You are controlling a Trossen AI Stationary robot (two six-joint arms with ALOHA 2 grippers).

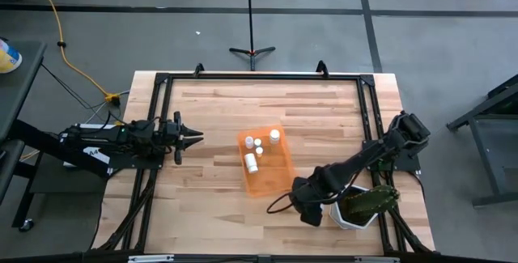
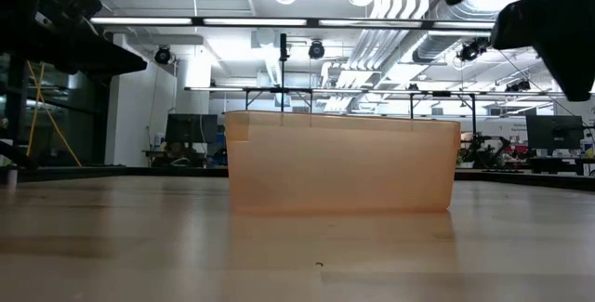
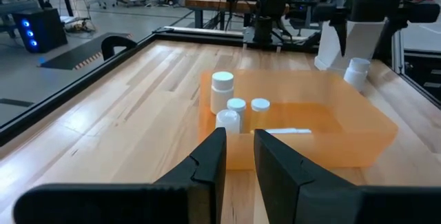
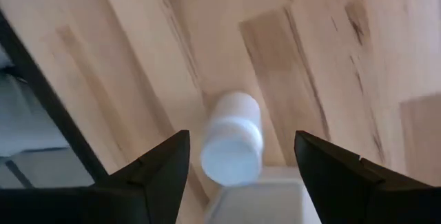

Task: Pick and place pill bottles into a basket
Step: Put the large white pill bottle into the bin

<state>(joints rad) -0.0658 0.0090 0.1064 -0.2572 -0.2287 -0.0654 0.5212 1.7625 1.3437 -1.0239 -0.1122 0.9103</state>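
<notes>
The orange basket (image 1: 264,166) sits mid-table and holds several small white pill bottles (image 1: 259,144); most stand upright and one lies on its side (image 1: 252,163). One more bottle (image 4: 232,148) stands on the table beside the white pot (image 1: 350,217). It also shows in the left wrist view (image 3: 357,72). My right gripper (image 4: 241,136) is open above this bottle, a finger on either side, not touching. In the high view my right gripper (image 1: 311,210) hides the bottle. My left gripper (image 3: 239,148) waits left of the basket, its fingers a narrow gap apart, empty.
The white pot holds a green plant (image 1: 371,201) at the table's near right, close to my right gripper. A black frame rail (image 1: 259,75) runs around the table. Bare wood lies between my left gripper and the basket (image 3: 296,124).
</notes>
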